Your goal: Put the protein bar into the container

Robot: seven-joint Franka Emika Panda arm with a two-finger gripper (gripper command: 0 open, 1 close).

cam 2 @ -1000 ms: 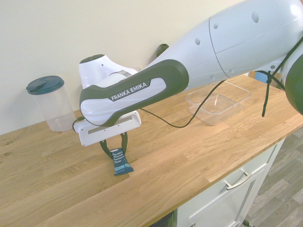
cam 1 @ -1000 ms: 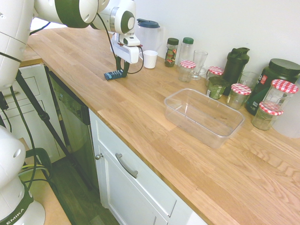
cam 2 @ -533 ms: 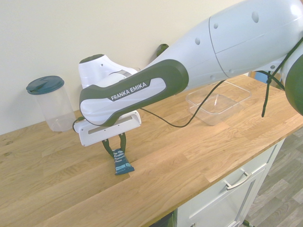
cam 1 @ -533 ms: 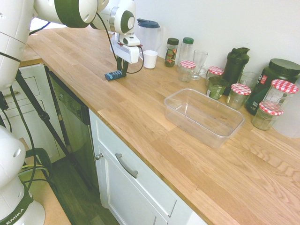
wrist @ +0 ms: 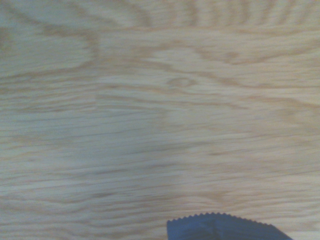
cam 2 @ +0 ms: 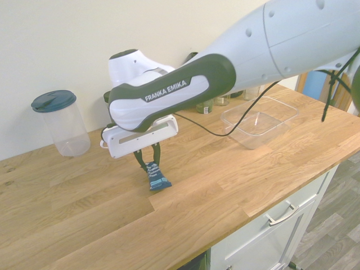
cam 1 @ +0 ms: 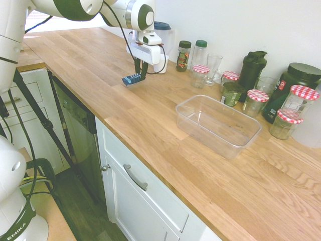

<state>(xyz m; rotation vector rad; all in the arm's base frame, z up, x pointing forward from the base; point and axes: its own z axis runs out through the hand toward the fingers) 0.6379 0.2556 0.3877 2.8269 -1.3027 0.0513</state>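
The protein bar [cam 1: 132,79] [cam 2: 158,176], in a dark blue wrapper with white print, hangs tilted from my gripper [cam 1: 141,73] [cam 2: 148,165], which is shut on its upper end. Its lower end is close to the wooden counter; I cannot tell whether it touches. The wrist view shows only the bar's crimped edge [wrist: 225,227] over bare wood. The container [cam 1: 186,125] [cam 2: 233,127], a clear rectangular tub with nothing in it, stands further along the counter, well apart from the gripper.
A clear pitcher with a dark lid [cam 2: 61,122] stands by the wall behind the gripper. Spice jars [cam 1: 184,55], a glass [cam 1: 212,68], red-checked-lid jars [cam 1: 200,75], a dark shaker [cam 1: 252,70] and a dark tub [cam 1: 296,83] line the wall behind the container.
The gripper has finished closing on the bar. It has since carried it a short way along the counter toward the container.
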